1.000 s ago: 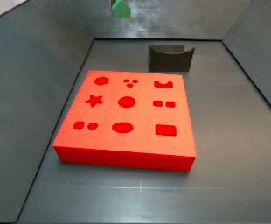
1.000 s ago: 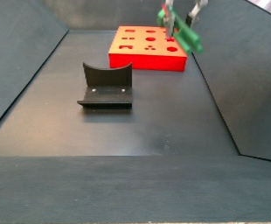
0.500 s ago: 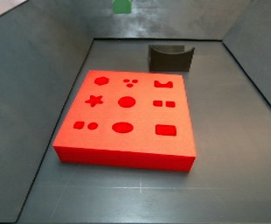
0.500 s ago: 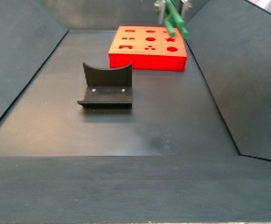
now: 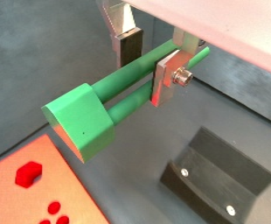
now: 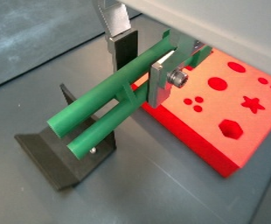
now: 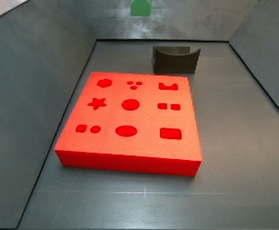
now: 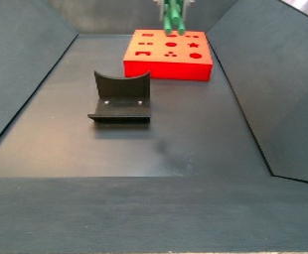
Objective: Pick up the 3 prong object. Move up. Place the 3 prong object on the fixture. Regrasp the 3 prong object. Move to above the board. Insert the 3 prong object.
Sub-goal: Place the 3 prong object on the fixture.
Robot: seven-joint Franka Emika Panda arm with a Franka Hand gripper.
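My gripper (image 5: 148,66) is shut on the 3 prong object (image 5: 103,105), a long green peg with parallel prongs, gripped across its shaft between a dark pad and a silver finger plate. Both wrist views show this grip, and the gripper (image 6: 144,70) holds the peg (image 6: 97,118) in the air. In both side views only part of the green peg shows at the top edge (image 7: 139,8) (image 8: 173,14), high over the far part of the red board (image 7: 148,119) (image 8: 170,67). The dark fixture (image 7: 175,59) (image 8: 119,97) stands empty on the floor beside the board.
The floor is dark grey with sloping grey walls on both sides. The board (image 6: 225,105) has star, circle, square and three-dot cut-outs. The fixture (image 5: 219,175) (image 6: 51,162) lies below the held peg in both wrist views.
The gripper has carried the green peg sideways from beside the board's edge to over the board, and the peg has turned slightly. The board and fixture have not moved.
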